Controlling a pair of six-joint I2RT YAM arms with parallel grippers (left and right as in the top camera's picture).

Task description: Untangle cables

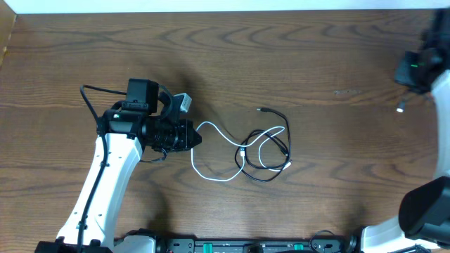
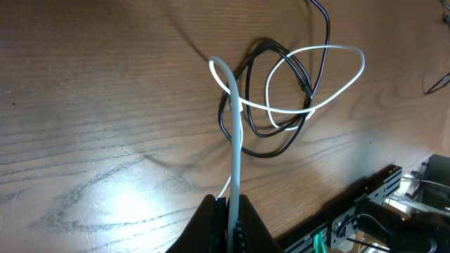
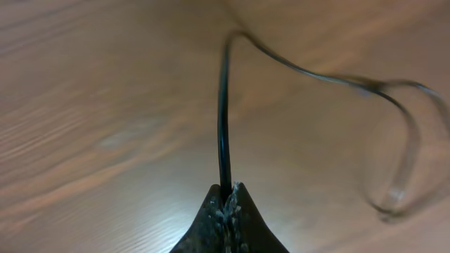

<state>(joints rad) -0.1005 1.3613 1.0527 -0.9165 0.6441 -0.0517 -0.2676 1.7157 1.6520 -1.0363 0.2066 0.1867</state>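
Left gripper clamped shut on white cable, tangled black cable just beyond, right gripper pinching black cord

Robotics lab setup: wood-grain table, white robot arm, black equipment rail at front edge

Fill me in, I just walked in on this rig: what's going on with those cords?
The left gripper is shut on a thin white cable that runs into a loose tangle with a thin black cable on the brown wooden table. The right gripper, far off at the right edge, pinches a thin black cord. The tangle is not yet undone.
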